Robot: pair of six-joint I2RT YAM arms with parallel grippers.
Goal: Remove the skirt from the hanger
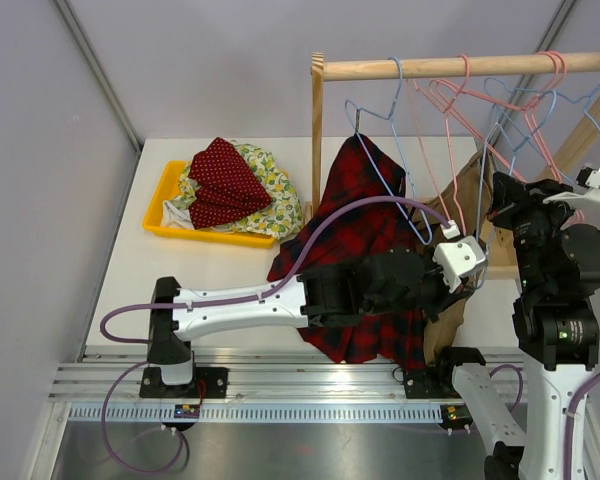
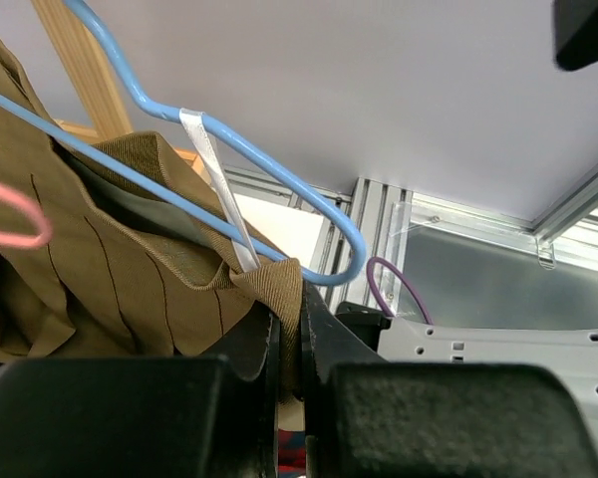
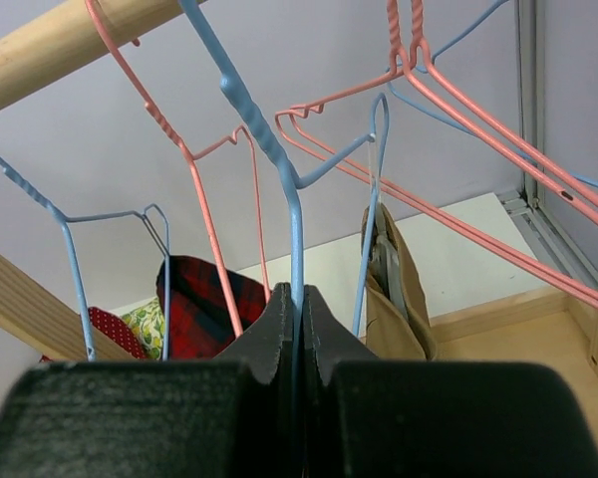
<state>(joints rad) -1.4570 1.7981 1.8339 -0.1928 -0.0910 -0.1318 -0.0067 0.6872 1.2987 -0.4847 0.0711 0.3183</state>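
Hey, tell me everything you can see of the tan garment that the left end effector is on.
The tan garment is olive-tan cloth with a fine rib, like corduroy, and stitched pleats run down it. It hangs on a pale-blue wire hanger, with a white ribbon loop passed over the wire. The left end effector is shut on a fold at its upper edge, just below the hanger's bend.

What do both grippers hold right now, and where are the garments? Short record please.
left gripper: shut on the waistband of the khaki ribbed-cloth garment
right gripper: shut on the pale-blue wire hanger
red-and-dark tartan pleated skirt: hangs by the wooden rack post, under the left arm
yellow plastic tray: holds the red white-dotted garment and the lemon-print garment
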